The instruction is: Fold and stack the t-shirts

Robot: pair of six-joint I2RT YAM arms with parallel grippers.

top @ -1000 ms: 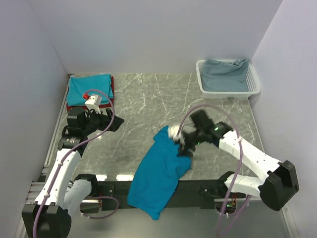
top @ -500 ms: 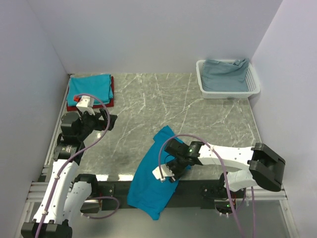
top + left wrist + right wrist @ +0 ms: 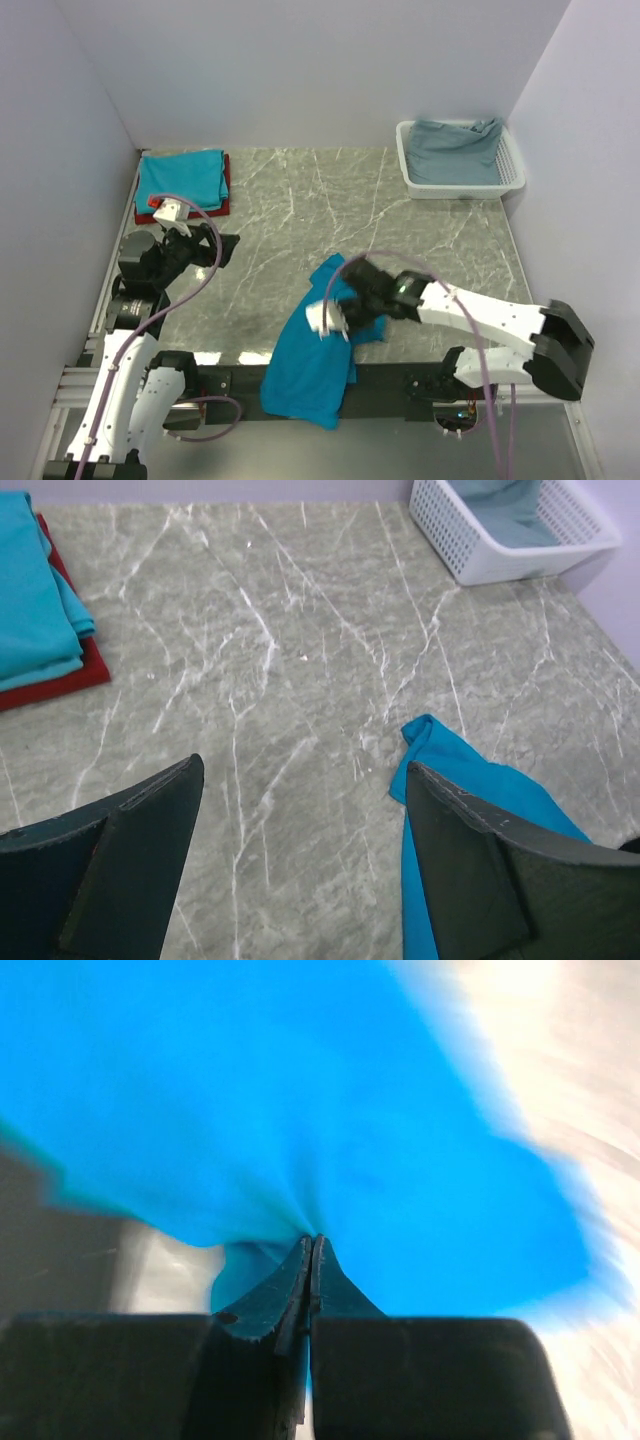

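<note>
Nearest, a rumpled bright teal t-shirt spilled over the table front edge, the right gripper clenched on a fold of it. The left gripper hovered spread wide, empty. Farthest, a folded teal shirt lay atop a dark red one.

The left arm and right arm have glossy white shells with black joints and bases. A lilac cable loops along each. The left tool and right tool have dark matte fingers.
</note>
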